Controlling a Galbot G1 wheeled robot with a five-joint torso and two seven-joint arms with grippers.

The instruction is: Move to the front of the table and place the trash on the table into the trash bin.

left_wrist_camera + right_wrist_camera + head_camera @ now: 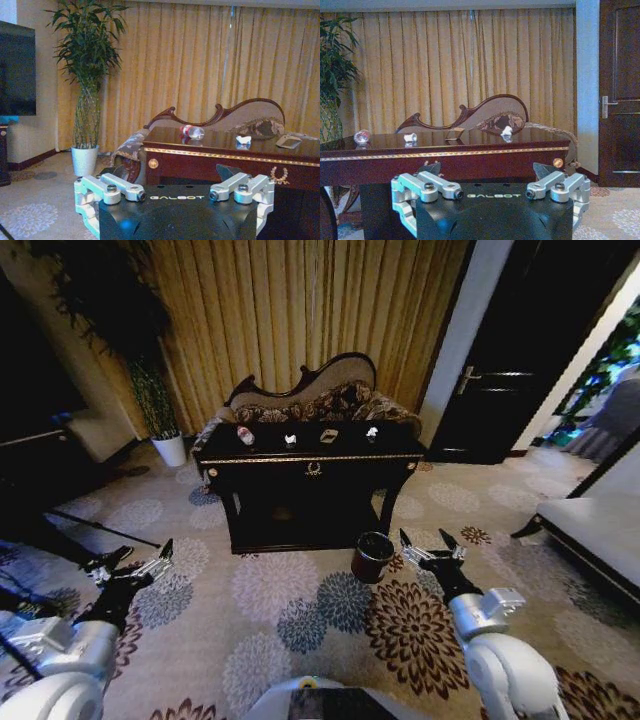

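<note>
The black table point(262, 457) with gold trim stands ahead across the carpet, a sofa behind it. On its top the trash lies in a row: a clear bottle point(246, 436) with a red label, a white paper ball point(290, 440), a tan scrap point(329, 436) and a whitish bit point(372, 433). The dark round trash bin point(373, 556) sits on the floor by the table's front right leg. My left gripper point(133, 562) hangs open at lower left, far from the table. My right gripper point(423, 538) is open just right of the bin. The wrist views show the bottle point(192, 132), point(362, 136) and paper ball point(243, 140), point(410, 137).
An ornate sofa point(320, 400) backs onto gold curtains. A tall plant in a white pot point(170, 450) stands at the left, a dark door point(500, 370) at the right. White furniture point(600, 530) edges the right side. Patterned carpet lies between me and the table.
</note>
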